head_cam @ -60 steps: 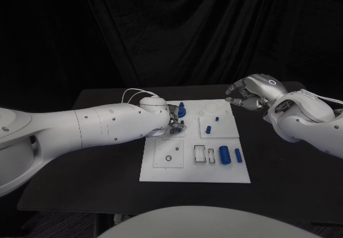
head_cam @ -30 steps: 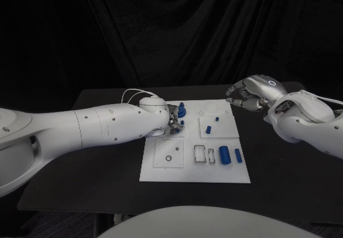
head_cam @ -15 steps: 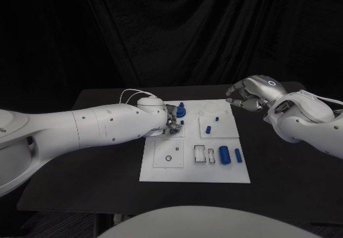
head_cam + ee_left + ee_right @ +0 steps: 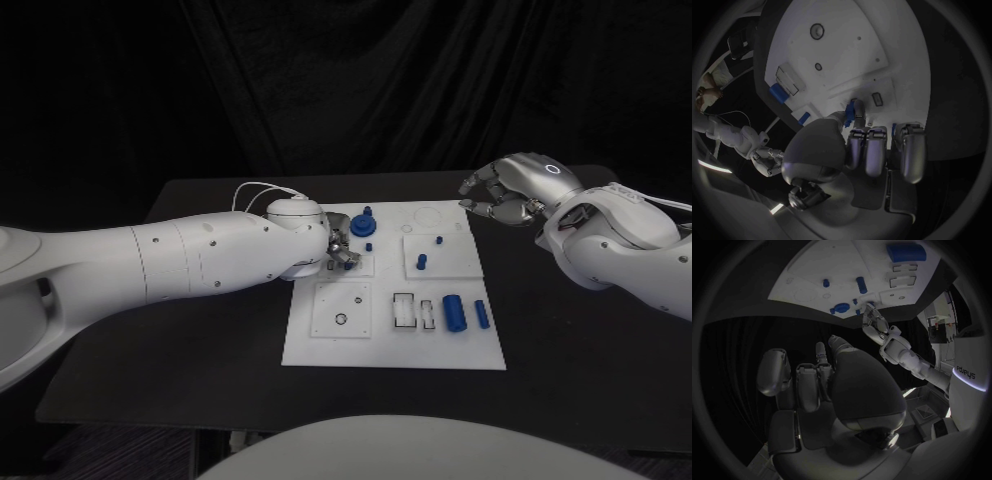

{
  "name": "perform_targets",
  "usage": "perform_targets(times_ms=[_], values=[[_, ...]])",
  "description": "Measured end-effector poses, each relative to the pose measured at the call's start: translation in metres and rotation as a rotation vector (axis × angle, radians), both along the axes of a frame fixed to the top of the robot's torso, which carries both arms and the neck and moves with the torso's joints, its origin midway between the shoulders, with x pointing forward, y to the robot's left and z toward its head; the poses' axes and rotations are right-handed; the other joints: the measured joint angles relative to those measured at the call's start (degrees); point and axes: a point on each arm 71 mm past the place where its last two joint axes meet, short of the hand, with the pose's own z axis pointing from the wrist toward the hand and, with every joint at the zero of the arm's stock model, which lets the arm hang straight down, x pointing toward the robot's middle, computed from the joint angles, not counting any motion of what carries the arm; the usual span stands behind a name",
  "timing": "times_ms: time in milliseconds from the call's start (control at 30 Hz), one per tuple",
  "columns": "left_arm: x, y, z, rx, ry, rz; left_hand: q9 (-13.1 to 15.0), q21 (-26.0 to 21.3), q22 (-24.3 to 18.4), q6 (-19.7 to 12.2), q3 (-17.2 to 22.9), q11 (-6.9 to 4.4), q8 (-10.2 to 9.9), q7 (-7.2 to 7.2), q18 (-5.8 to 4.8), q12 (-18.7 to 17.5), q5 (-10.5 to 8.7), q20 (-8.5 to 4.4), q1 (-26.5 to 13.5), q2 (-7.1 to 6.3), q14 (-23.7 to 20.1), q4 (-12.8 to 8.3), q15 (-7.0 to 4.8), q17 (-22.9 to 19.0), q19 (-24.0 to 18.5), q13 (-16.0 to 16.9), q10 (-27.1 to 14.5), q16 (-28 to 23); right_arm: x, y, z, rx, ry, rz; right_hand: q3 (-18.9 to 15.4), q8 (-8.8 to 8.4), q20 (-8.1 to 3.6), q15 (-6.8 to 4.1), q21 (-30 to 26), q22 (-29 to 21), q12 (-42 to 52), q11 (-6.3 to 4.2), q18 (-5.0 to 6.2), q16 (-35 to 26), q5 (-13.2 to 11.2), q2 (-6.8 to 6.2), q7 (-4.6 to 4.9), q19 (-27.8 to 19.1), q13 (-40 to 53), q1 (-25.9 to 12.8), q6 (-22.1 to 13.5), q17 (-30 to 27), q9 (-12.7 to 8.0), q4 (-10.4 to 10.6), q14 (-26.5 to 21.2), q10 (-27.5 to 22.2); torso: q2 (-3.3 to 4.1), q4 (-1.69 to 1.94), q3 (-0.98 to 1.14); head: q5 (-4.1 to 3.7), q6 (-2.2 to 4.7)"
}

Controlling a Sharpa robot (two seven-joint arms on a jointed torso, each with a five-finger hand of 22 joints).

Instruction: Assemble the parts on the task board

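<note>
I see the board (image 4: 392, 345) lying flat in the middle of the table (image 4: 173, 330), a white plate with shallow recesses. My left hand (image 4: 340, 247) sits over the board's upper left part, its arm coming in from the left edge of the frame. In the left wrist view the hand (image 4: 873, 150) has its fingers (image 4: 877, 150) curled down side by side, with a small blue part (image 4: 856, 110) just past the fingertips; I cannot tell whether they pinch it or only touch it.

My right hand (image 4: 508, 196) hangs in the upper right of the frame, just off the board's top right corner and above the table. Its fingers (image 4: 807, 385) are curled in toward the palm with nothing in them.

On the board, a round blue knob (image 4: 364, 225) stands near the top edge beside the left hand. A short blue peg (image 4: 420, 261) lies right of centre. Lower down, a thick blue cylinder (image 4: 453, 311) and a thinner blue rod (image 4: 480, 314) lie side by side near the right edge. Two dark-ringed holes sit in the raised lower left plate.
</note>
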Motion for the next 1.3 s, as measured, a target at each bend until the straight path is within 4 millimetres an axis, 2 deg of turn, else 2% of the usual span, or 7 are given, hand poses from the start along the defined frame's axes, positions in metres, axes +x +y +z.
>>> perform_targets(times_ms=[433, 1133, 1300], values=[[-0.0007, 0.0059, -0.0017, -0.007, -0.007, 0.017, 0.4, -0.4, 0.0, 0.2, 1.8, 0.00, -0.4, 0.20, 0.00, 0.0, -1.24, 0.00, -1.1, -1.13, 0.0, 0.1, 0.00, 0.0, 0.0, 0.0, 0.0, 0.0, -0.0003, -0.0018, -0.0009, -0.004, 0.007, -0.006, 0.0, 0.00, 0.00, 0.00, -0.2, 0.0, 0.0, 0.00, 0.00, 0.0, 0.0, 0.00, 0.21, 0.0, 0.0, 0.0, 0.2, 0.0, 0.0, 0.0, 0.0, 0.0, -0.01, 0.06, -0.05, 0.27, 0.00], [-0.0028, 0.0092, -0.0055, -0.026, -0.020, 0.037, 0.4, -0.4, 0.0, 0.2, 2.3, 0.01, -0.8, 0.24, 0.00, 0.0, -1.24, 0.00, -1.1, -1.13, 0.0, -0.1, 0.01, 0.0, 0.0, 0.0, 0.0, 0.0, -0.0002, -0.0040, -0.0015, -0.008, 0.013, -0.013, 0.0, 0.00, 0.00, 0.00, -0.2, 0.0, 0.0, 0.21, 0.00, -0.2, 0.0, 0.00, 0.21, 0.0, 0.0, 0.0, 0.2, 0.0, 0.0, 0.0, 0.0, -0.2, -0.01, -0.05, -0.05, 0.42, 0.00], [-0.0040, 0.0098, -0.0060, -0.029, -0.021, 0.038, 0.5, -0.7, 0.0, 0.2, 2.8, 0.01, -1.1, 0.24, 0.01, 0.0, -1.92, -0.21, -1.5, -1.50, 0.0, 0.0, 0.01, 0.0, -0.2, 0.0, 0.0, 0.0, -0.0001, -0.0037, -0.0018, -0.009, 0.015, -0.013, 0.0, 0.00, 0.00, 0.00, -0.2, 0.0, 0.0, 0.21, 0.00, -0.2, 0.0, 0.00, 0.00, 0.0, 0.0, 0.0, 0.4, 0.0, 0.0, 0.0, 0.0, -0.2, -0.02, -0.05, -0.06, 0.44, 0.00]])
